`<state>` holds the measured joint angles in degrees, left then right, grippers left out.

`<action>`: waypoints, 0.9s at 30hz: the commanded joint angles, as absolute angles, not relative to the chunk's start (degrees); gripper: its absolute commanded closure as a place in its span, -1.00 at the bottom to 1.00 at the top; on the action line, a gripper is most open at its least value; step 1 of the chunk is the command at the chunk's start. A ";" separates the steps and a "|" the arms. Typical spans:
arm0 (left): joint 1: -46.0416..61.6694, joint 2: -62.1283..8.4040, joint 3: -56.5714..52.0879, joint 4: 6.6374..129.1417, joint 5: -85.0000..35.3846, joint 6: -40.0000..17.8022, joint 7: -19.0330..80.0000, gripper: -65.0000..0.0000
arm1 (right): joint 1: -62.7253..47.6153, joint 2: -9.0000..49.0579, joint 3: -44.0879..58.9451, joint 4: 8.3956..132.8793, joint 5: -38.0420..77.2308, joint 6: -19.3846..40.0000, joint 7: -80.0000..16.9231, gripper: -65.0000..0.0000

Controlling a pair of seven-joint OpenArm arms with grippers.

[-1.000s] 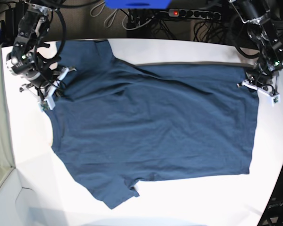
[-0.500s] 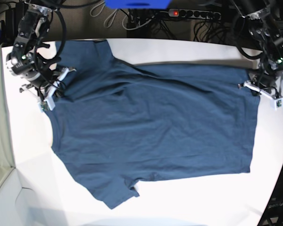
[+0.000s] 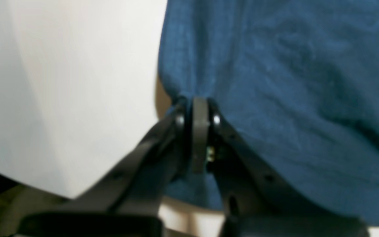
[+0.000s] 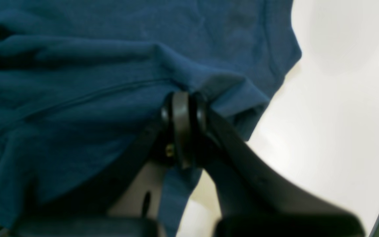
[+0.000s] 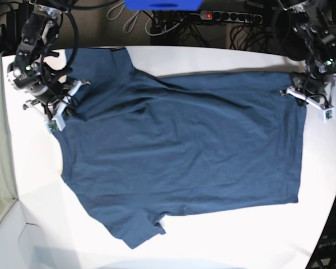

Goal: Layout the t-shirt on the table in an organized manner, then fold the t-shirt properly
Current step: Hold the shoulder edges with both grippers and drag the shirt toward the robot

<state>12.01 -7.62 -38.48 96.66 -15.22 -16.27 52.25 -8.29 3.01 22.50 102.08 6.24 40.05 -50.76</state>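
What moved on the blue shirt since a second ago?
The left end effector, shut on the t-shirt, lifted its hem corner slightly. The right end effector stayed clamped on the shoulder. The rest of the t-shirt lay unchanged.

navy t-shirt (image 5: pixel 179 151) spread nearly flat across white table (image 5: pixel 224 241)

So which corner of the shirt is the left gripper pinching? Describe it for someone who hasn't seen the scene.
On the white table lies a navy t-shirt. Follow its straight hem, on the base view's right, to the far end. That corner sits pinched in the left gripper, unlike the free near corner.
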 commanded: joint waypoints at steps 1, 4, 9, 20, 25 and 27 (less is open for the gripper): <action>11.74 -8.31 -38.64 97.63 -15.52 -16.22 51.38 1.00 | -7.78 3.47 22.73 102.99 6.90 40.00 -49.71 1.00; 12.09 -8.31 -38.64 97.63 -15.52 -16.22 51.47 0.99 | -7.78 3.47 22.73 102.99 6.90 40.00 -49.71 1.00; 13.14 -8.31 -38.64 97.63 -15.52 -16.22 51.56 0.99 | -7.87 3.38 22.73 102.99 6.90 40.00 -49.71 1.00; 14.37 -8.22 -38.64 97.54 -15.52 -16.22 51.30 0.98 | -8.04 3.30 22.73 102.99 6.99 40.00 -49.71 1.00; 14.37 -8.22 -38.64 97.45 -15.52 -16.22 51.47 0.98 | -8.04 3.30 22.73 103.08 6.99 40.00 -49.71 1.00; 14.37 -8.22 -38.64 97.45 -15.52 -16.22 51.56 0.98 | -8.04 3.30 22.73 103.08 6.99 40.00 -49.71 1.00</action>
